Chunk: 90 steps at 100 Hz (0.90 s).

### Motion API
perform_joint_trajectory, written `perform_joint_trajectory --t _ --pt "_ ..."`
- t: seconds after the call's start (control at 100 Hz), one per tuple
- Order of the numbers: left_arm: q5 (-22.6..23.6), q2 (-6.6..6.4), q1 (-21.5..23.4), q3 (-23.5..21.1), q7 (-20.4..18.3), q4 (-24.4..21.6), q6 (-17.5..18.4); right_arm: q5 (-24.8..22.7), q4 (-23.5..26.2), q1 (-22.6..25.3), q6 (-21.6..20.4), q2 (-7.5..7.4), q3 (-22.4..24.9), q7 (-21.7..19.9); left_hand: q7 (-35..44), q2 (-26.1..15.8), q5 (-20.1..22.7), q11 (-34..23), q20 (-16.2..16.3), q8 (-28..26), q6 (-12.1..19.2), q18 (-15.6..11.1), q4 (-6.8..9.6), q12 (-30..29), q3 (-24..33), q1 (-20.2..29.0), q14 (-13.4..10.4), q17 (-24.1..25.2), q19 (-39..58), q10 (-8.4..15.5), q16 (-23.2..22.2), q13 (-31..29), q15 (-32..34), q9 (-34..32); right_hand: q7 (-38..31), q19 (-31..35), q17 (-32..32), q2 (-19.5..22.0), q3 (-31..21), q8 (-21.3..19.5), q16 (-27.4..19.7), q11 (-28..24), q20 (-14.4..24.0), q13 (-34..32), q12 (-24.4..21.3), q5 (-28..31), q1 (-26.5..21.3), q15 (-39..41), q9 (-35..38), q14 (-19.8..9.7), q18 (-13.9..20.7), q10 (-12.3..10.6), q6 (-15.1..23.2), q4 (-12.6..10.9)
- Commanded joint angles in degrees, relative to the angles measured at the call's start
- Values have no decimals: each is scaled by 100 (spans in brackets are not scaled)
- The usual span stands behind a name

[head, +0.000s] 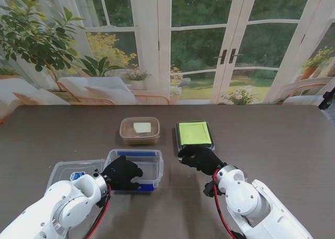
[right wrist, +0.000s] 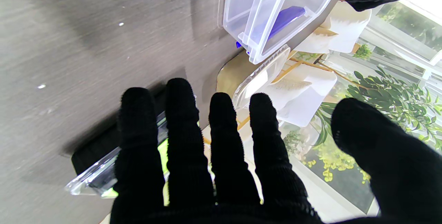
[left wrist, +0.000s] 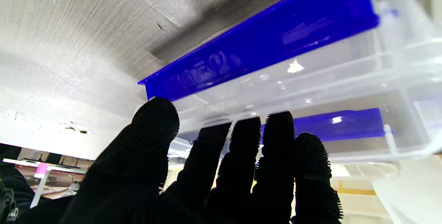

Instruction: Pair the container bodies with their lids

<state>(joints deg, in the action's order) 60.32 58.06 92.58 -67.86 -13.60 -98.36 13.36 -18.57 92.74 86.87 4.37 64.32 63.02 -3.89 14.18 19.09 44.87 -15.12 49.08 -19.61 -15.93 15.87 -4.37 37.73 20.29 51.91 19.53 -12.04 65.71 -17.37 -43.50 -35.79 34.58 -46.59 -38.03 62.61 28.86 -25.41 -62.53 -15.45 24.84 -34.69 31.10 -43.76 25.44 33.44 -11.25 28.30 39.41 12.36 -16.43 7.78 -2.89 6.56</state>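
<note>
A clear box with blue clips sits near me, left of centre. Its clear lid lies flat just to its left. My left hand moves at the box's near left rim, fingers stretched against the clear wall, holding nothing that I can see. Farther off stands a brown tub with a lid on it. To its right lies a black tray with a green-tinted lid. My right hand hovers open at that tray's near edge, fingers spread.
The dark wooden table stretches bare to the right and far left. The three containers and the loose lid cluster in the middle. Behind the table's far edge are windows, plants and chairs.
</note>
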Motion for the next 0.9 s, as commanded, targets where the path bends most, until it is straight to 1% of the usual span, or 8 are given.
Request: perform_joint_trajectory --t 0.0,0.1,0.14,0.22,0.43,0.53,0.77,0.89 --pt "37 14 185 -139 -44 -196 -32 -1 42 40 -1 5 -9 -93 -107 -372 -91 57 -94 53 -98 149 273 -123 -500 84 119 141 -132 -59 130 89 -142 90 72 -97 -1406 202 378 16 -15 70 108 120 -5 -19 114 30 -29 45 -66 74 -14 -136" --pt "110 50 535 -486 139 -459 -72 -3 45 43 -8 2 -12 -104 -109 -698 -52 55 -110 56 -76 154 282 -132 -606 119 102 137 -157 -147 151 25 -158 29 73 -97 -1405 211 376 15 -15 72 109 121 -5 -21 112 29 -35 46 -64 66 -15 -137" --pt "159 70 695 -642 257 -563 -98 -5 47 44 -10 0 -13 -109 -141 -871 -27 73 -138 70 -83 151 335 -136 -1090 390 111 85 -154 -183 146 4 -157 -3 73 -96 -1405 211 379 15 -14 67 110 114 -3 -22 115 32 -25 47 -61 66 -11 -137" --pt "203 116 1033 -967 483 -776 -201 -6 54 50 -12 -2 -18 -116 -145 -1051 -14 68 -152 73 -99 177 346 -135 -1127 426 163 47 -165 -204 143 -11 -151 -48 75 -98 -1407 211 378 15 -15 69 111 123 -4 -23 111 29 -31 34 -66 72 -13 -138" --pt "-96 253 1656 -1616 1049 -1034 -479 -20 76 66 -17 -13 -40 -147 -316 -1251 -67 246 -359 169 -165 284 371 -269 -1442 601 312 192 -538 -332 243 125 -344 -6 77 -94 -1399 214 385 15 -13 67 114 107 -2 -23 121 35 -26 33 -63 71 -19 -137" --pt "-122 286 1854 -1892 1150 -1081 -557 -21 83 73 -12 -17 -42 -165 -406 -1330 -143 399 -623 222 -165 300 396 -477 -1621 678 327 297 -1012 -329 464 237 -679 56 76 -102 -1412 215 383 14 -14 68 113 113 -3 -26 115 31 -29 48 -65 71 -19 -140" --pt "-424 321 2010 -2300 1074 -806 -832 -14 93 81 -9 -25 -39 -197 -693 -1475 -573 760 -1336 433 -214 144 440 -1119 -1826 809 308 647 -2297 -345 1213 806 -1695 546 77 -103 -1413 233 389 13 -12 68 115 110 -2 -26 126 35 -18 44 -68 66 -14 -142" --pt "-558 330 1918 -2349 1098 -521 -983 5 105 93 9 -25 -37 -205 -847 -1516 -880 863 -1513 537 -248 85 458 -1299 -1835 815 299 847 -2716 -300 1425 1086 -2003 825 76 -103 -1409 225 381 13 -12 66 116 104 -2 -15 119 34 -3 55 -76 88 -27 -142"
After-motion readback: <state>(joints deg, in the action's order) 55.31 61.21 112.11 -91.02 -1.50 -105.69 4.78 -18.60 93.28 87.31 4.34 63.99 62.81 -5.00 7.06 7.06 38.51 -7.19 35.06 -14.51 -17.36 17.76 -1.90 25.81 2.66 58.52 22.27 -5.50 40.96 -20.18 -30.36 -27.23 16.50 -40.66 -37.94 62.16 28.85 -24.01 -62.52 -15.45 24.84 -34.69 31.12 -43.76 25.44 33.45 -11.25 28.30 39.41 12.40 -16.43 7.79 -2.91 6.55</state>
